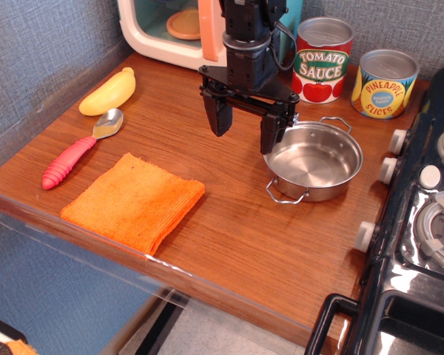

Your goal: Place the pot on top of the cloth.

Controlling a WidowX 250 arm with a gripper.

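Note:
The shiny steel pot [313,161] with two wire loop handles sits on the wooden counter at the right, empty. The orange cloth [133,200] lies flat at the front left of the counter. My gripper [246,127] is open and empty, pointing down just left of the pot. Its right finger [272,135] hangs over the pot's left rim; I cannot tell whether it touches. The cloth is well to the left and in front of my gripper.
A toy microwave [177,29] stands at the back. A tomato sauce can [322,59] and a pineapple can [384,83] stand behind the pot. A yellow banana [109,92] and a red-handled spoon [78,151] lie at the left. A toy stove [422,214] borders the right.

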